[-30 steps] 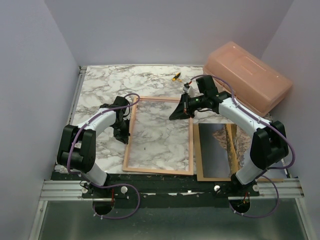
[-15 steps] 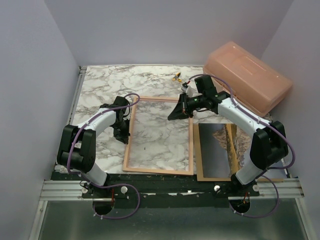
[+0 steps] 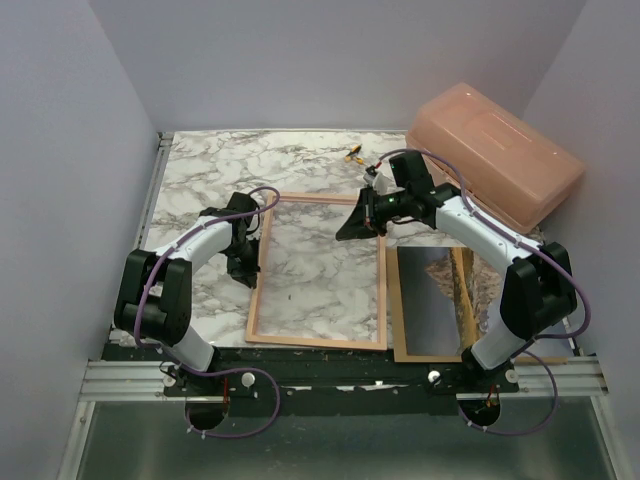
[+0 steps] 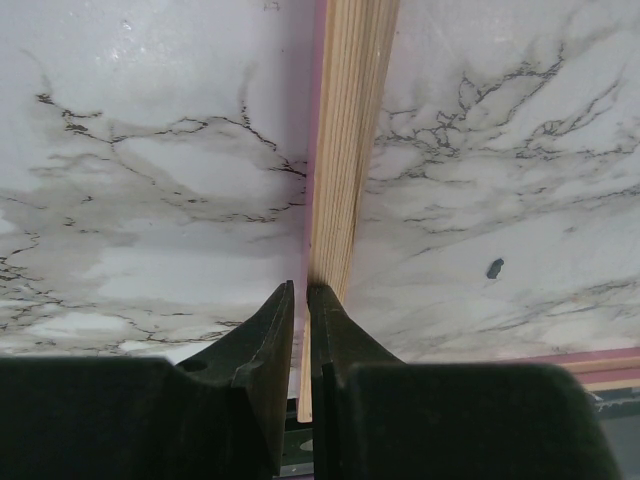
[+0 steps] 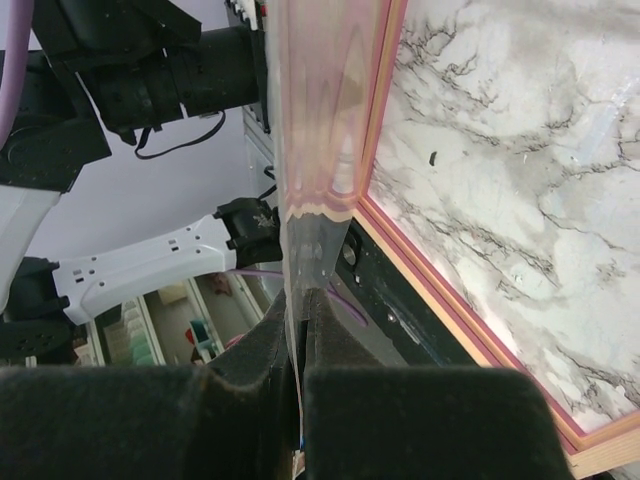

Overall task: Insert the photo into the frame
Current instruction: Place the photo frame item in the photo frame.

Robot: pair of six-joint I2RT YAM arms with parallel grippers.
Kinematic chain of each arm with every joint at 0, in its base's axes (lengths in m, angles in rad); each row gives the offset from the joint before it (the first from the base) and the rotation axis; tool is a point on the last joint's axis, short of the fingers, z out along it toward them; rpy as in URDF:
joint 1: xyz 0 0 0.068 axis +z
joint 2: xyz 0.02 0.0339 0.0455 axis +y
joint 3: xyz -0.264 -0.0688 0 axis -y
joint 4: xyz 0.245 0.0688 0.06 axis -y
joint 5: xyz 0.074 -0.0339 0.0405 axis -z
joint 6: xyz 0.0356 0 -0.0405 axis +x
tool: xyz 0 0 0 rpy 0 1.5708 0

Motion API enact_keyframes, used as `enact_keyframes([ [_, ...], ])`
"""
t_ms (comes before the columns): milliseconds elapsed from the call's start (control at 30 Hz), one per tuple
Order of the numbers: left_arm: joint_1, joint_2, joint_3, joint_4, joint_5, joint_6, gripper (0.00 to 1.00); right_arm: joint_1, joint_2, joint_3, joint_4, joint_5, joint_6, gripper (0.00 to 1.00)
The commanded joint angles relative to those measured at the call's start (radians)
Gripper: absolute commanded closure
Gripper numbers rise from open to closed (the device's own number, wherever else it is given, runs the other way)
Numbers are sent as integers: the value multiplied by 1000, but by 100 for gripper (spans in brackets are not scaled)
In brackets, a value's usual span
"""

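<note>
The frame lies flat on the marble table, wood-coloured side up, with marble showing through its opening. My left gripper is shut on the frame's left rail, which runs between its jaws. My right gripper hovers over the frame's far right corner, shut on the edge of a thin clear sheet that stands beside the frame's pink-edged rail. The photo, a mountain print, lies to the right of the frame, partly under the right arm.
A brown backing board lies under the photo at the near right. A salmon plastic box sits at the far right corner. A small yellow and black object rests on the table beyond the frame. Walls close in both sides.
Hardly anything differs: the right gripper has shifted very slightly with the clear sheet, and the left arm has stayed still on the frame.
</note>
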State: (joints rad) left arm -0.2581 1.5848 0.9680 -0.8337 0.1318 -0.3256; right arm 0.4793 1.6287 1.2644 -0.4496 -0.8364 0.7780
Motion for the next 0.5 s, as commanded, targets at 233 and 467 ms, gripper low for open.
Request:
enact_keyframes([
  [233, -20, 47, -28, 28, -4, -2, 86, 10, -43, -63, -27, 96, 13, 99],
  [467, -22, 47, -28, 27, -4, -1, 86, 7, -63, -97, -35, 121, 7, 100],
])
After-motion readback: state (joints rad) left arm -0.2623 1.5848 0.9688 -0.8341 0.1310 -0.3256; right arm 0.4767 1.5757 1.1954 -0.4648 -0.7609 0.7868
